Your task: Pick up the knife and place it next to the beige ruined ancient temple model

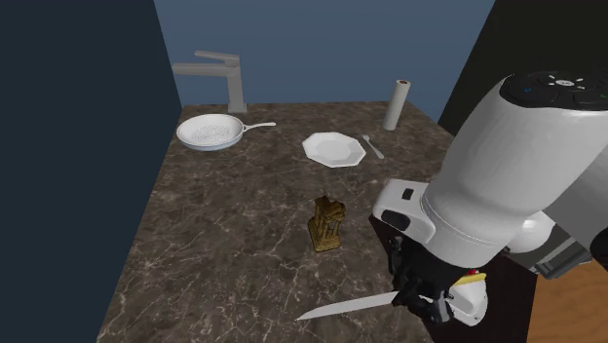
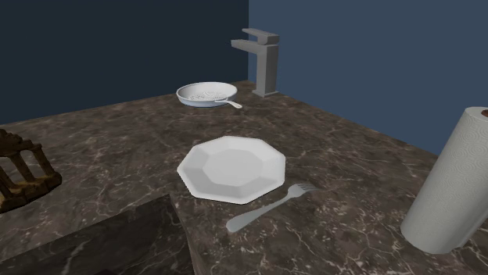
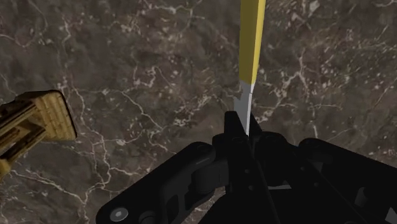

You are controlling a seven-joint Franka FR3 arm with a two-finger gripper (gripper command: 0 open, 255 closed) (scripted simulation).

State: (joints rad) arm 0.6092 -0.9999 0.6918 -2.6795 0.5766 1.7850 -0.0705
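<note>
- Clamped between the black fingers of the claw [image 3: 245, 130], we see the knife [image 3: 252, 44]. The jaws are clenched on it, and its long narrow length sticks straight out ahead over the dark marbled counter [image 3: 127, 76].
- From the shoulder view, we find the claw [image 1: 414, 292] low by the counter's [image 1: 224, 244] near edge, with the knife [image 1: 346, 309] pointing toward that view's left. We cannot tell whether its tip touches the stone.
- Next out, the golden-brown temple model [image 1: 327, 223] stands upright around the middle of the counter, apart from the knife. From the wrist we see it [image 3: 32, 124] off to one side of the blade.
- Further on lies a white eight-sided plate [image 1: 334, 148] [image 2: 232, 167], with a pale fork [image 1: 373, 146] [image 2: 266, 209] just beside it, not touching.
- Toward the far edge, we see a white pan [image 1: 209, 132] [image 2: 205, 94] near one far corner. An upright paper towel roll [image 1: 396, 104] [image 2: 453, 191] stands near the other.
- Farthest, a grey faucet [image 1: 219, 78] [image 2: 262, 58] rises at the far edge, just behind the pan.
</note>
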